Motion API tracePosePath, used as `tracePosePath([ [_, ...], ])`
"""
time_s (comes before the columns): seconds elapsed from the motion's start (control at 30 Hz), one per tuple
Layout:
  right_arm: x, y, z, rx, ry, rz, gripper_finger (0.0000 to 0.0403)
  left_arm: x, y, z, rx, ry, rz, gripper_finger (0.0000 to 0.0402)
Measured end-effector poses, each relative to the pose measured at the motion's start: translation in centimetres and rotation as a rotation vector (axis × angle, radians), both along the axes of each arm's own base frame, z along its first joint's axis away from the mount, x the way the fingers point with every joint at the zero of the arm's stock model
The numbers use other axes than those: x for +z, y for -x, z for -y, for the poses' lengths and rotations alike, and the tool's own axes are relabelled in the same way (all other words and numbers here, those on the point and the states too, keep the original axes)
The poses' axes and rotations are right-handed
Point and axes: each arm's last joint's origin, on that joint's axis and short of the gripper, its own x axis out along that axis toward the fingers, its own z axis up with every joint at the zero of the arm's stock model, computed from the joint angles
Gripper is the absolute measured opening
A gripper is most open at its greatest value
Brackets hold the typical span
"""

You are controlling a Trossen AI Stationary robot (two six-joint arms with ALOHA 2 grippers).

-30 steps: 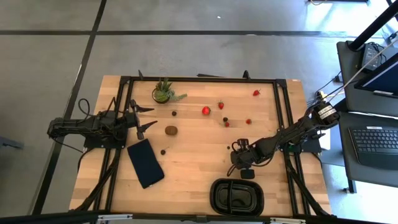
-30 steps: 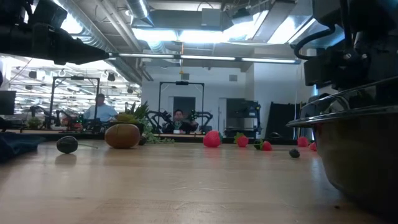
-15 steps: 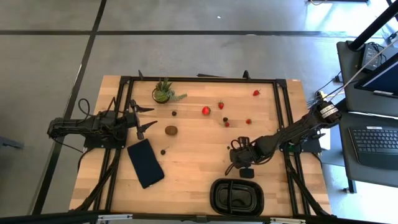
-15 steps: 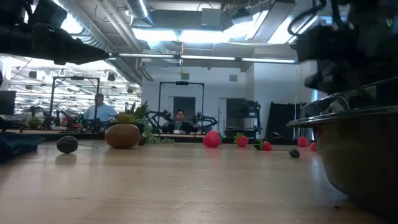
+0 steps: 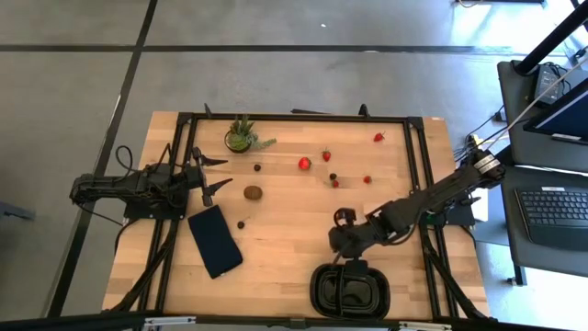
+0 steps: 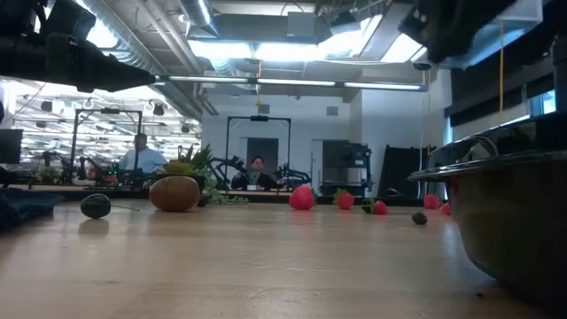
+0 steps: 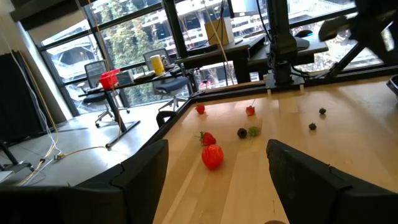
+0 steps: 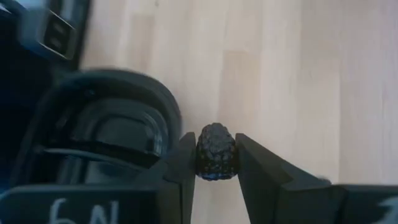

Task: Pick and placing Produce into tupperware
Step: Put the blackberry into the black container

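the black tupperware [image 5: 350, 291] sits at the near edge of the wooden table [image 5: 294, 230], right of centre, and the right gripper [image 5: 342, 241] hangs just beyond its far rim, over bare wood. between the tray and the scattered produce there is a broad stretch of open tabletop; the dark navy slab [image 5: 215, 241] lies well to the left of the tray, and the potted plant [image 5: 242, 136] stands near the far edge. the brown kiwi [image 5: 253, 192] rests just beyond the slab, a small dark berry [image 5: 241, 223] beside the slab's far corner, and the big red strawberry [image 5: 304, 163] with smaller red pieces and dark berries spread across the far half. in the low view the tray's wall [image 6: 505, 213] fills the right side and is cut off by the frame, hiding the table behind it; the right arm shows there only as a dark blurred mass at the top. in the right wrist view the tray is partly cut off and its compartments are hard to read. the right gripper [image 8: 216, 163] is nearly closed, its two fingers [image 8: 180, 168] pinching a bumpy blackberry [image 8: 216, 151] above the wood right beside the tray's rim [image 8: 115, 78]. the left gripper [image 5: 213, 175] waits at the table's left edge, its fingers [image 7: 146, 171] parted about halfway around nothing.
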Motion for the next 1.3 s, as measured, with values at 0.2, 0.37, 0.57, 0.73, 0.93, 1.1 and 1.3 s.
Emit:
tracePosePath([
  [0.2,0.7,0.0,-0.8,0.02,-0.024,0.039,0.0102,0.0,0.0,0.0,0.0,0.0,0.0,0.0265],
  [0.37,0.7,0.0,-0.9,0.018,-0.027,0.039,0.0101,0.0,0.0,0.0,0.0,0.0,0.0,0.0265],
  [0.57,0.7,0.1,-1.1,-0.082,-0.094,0.02,0.0102,0.0,0.0,0.0,0.0,0.0,0.0,0.0265],
  [0.73,0.7,0.8,-2.2,-0.194,-0.191,-0.016,0.0103,0.0,0.0,0.0,0.0,0.0,0.0,0.0265],
  [0.93,0.4,1.7,-3.8,-0.308,-0.284,-0.061,0.0103,0.0,0.0,0.0,0.0,0.0,0.0,0.0265],
  [1.1,-1.2,1.6,-5.2,-0.406,-0.31,-0.109,0.0103,0.0,0.0,0.0,0.0,0.0,0.0,0.0265],
  [1.3,-3.1,0.3,-6.4,-0.462,-0.364,-0.108,0.0103,0.0,0.0,0.0,0.0,0.0,0.0,0.0265],
])
